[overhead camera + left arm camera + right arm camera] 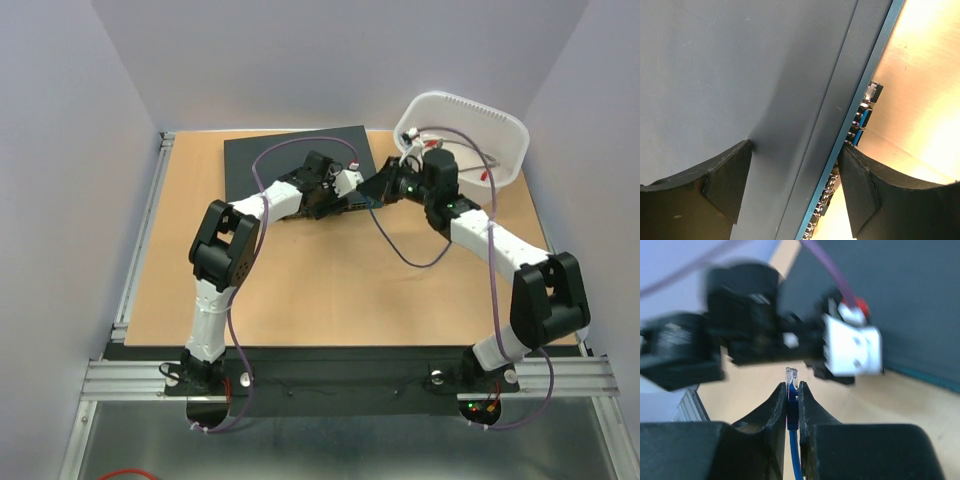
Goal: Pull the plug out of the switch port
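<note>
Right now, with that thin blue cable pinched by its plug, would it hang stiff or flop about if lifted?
Probably floppy: the blue cable is thin and trails down between the right gripper's jaws. Likely very light, too. The clear plug looks like rigid plastic, so that tip should hold its shape.

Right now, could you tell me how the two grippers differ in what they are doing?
The left gripper straddles the switch, clamping the flat box across its width; the right gripper pinches the thin blue cable's plug, already clear of the ports. Both are shut on something.
</note>
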{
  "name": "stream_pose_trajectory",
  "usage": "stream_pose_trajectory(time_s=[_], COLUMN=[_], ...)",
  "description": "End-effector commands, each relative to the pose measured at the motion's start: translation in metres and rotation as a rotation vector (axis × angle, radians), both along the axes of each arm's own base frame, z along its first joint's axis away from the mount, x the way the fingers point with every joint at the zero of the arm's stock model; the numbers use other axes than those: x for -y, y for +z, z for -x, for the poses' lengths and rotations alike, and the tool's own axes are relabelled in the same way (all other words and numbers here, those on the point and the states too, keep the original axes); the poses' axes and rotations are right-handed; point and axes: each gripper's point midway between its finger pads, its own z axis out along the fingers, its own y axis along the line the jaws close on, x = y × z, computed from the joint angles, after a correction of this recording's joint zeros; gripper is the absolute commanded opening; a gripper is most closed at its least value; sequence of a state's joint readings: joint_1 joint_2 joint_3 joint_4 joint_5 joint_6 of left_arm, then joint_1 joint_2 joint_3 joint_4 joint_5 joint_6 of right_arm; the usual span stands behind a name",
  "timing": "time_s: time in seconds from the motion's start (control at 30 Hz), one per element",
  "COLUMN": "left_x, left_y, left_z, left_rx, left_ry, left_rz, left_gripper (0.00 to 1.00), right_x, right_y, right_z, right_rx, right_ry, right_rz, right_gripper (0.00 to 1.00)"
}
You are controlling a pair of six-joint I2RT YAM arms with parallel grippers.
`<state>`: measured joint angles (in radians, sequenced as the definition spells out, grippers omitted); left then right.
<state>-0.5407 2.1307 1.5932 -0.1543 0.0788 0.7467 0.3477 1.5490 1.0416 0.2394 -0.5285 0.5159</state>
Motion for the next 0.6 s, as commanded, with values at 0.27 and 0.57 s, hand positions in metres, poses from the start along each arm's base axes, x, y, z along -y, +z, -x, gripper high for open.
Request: stream_pose_trajectory(time_s=[0.27, 0.57], left_x=[-0.019, -0.022], left_y=[0.056, 0.052], left_z=[-0.024, -0.023], left_rx=[0.09, 0.079], left_ry=[0.093, 0.109], left_rz=[0.043, 0.028], left_gripper=[0.78, 0.78], right_x=[0.024, 0.209], right_y=[0.288, 0.405], right_z=[-0.054, -0.141], right_rx=[0.694, 0.958], right_ry=[-0.131, -0.731], right_rz=[0.012, 0.077], right_gripper=[0.01, 0.0])
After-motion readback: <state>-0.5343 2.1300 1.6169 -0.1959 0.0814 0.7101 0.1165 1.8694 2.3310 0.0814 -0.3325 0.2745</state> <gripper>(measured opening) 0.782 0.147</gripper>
